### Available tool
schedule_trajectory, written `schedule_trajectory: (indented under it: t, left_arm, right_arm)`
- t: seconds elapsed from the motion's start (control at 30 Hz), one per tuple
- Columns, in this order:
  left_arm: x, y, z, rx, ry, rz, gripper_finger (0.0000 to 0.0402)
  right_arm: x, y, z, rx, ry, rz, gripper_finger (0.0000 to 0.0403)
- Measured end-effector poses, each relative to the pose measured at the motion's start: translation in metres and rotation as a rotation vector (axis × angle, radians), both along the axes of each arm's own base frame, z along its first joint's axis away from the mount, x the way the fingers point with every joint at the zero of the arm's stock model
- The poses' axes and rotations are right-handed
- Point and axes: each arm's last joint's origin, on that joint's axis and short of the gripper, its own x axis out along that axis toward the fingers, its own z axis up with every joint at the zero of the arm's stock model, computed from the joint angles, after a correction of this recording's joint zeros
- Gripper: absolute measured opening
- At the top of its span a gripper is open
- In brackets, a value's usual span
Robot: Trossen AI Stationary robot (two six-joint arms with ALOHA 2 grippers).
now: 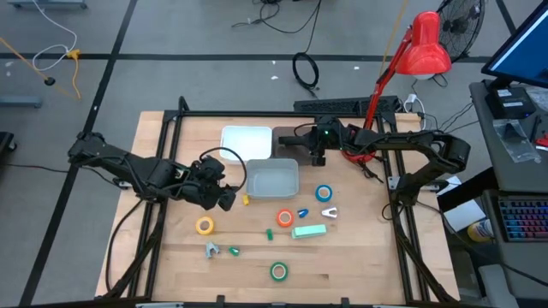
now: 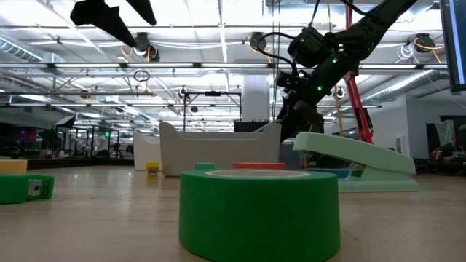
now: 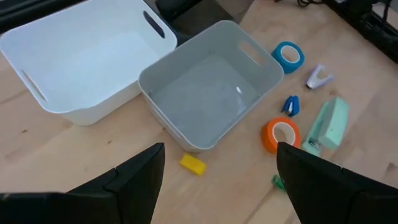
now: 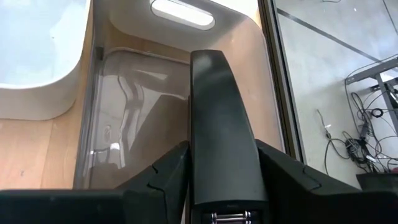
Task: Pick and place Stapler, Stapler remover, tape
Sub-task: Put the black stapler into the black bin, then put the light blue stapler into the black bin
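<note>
My right gripper (image 1: 306, 147) hangs over the dark bin behind the clear grey bin (image 1: 274, 180), shut on a black stapler (image 4: 221, 112). A mint green stapler (image 1: 310, 231) lies on the table near the orange tape (image 1: 285, 218), the blue tape (image 1: 324, 193) and a white stapler remover (image 1: 328, 212). The yellow tape (image 1: 205, 226) and the green tape (image 1: 278, 271) lie farther left and nearer. My left gripper (image 1: 224, 197) hovers open left of the grey bin, above a small yellow bit (image 3: 193, 164), with nothing between its fingers. My right gripper pinches the black stapler by its two long sides (image 4: 214, 183) between the two fingers. The stapler lies along the fingers, and its free end (image 4: 208, 62) points ahead and slants down over the dark bin. It is lifted clear of the bin and the table.
A white bin (image 1: 247, 141) stands against the grey bin's far left side. A blue clip-like piece (image 1: 302, 214) and small grey and green bits (image 1: 211, 249) lie on the wood. A red desk lamp (image 1: 424, 47) stands at the back right.
</note>
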Motion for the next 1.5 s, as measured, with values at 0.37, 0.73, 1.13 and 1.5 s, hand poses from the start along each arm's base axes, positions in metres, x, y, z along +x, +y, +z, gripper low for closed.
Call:
schedule_trajectory:
  t: [0.37,0.73,1.13,1.5]
  left_arm:
    - [0.001,-0.001,0.001,-0.001,-0.013,-0.008,0.0308]
    - [0.002,-0.001,0.001,-0.007,-0.018,-0.004,0.0308]
    - [0.002,-0.001,0.001,-0.007,-0.019,-0.005,0.0308]
    - [0.002,-0.001,0.001,-0.011,-0.023,-0.001,0.0308]
  right_arm:
    - [0.0,0.0,-0.001,0.045,-0.015,-0.034,0.0158]
    - [0.0,0.001,-0.001,0.046,-0.019,-0.035,0.0201]
    - [0.0,-0.001,0.001,-0.025,0.001,-0.038,0.024]
    - [-0.003,0.034,0.042,-0.038,-0.151,0.031,0.0236]
